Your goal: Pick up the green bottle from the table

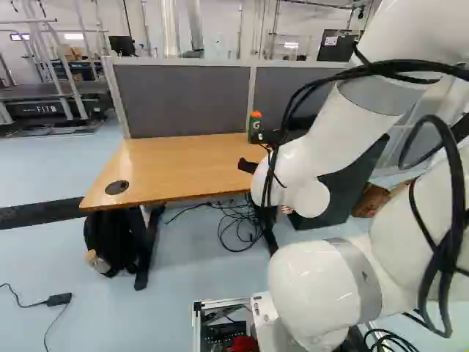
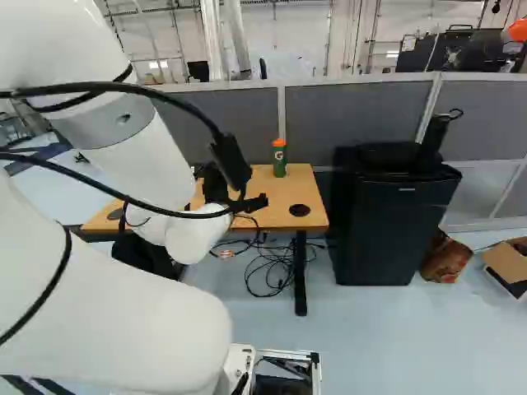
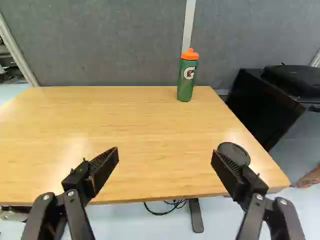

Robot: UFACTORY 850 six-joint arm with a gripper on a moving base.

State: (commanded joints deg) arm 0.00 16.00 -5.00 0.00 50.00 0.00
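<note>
1. green bottle (image 3: 185, 85): upright near the far edge of the table (image 3: 140, 125), before the grey partition (image 3: 115, 45).
2. it lies well ahead of the gripper (image 3: 165, 151), off-centre toward the black cabinet (image 2: 391, 234).
3. fingers spread wide, holding nothing.

The white arm (image 1: 333, 121) rises from its lowest joint (image 1: 311, 293) at the foot of the base views, reaches high, then slopes down and forward through its forearm to a rounded wrist (image 1: 289, 172). Past the wrist, the black tool (image 1: 248, 166) points ahead and a little down, mostly hidden behind the white housing in both base views. In the wrist view its two fingers (image 3: 102, 167) stand spread wide, one to each side, their ribbed inner faces turned toward each other across the gap.
</note>
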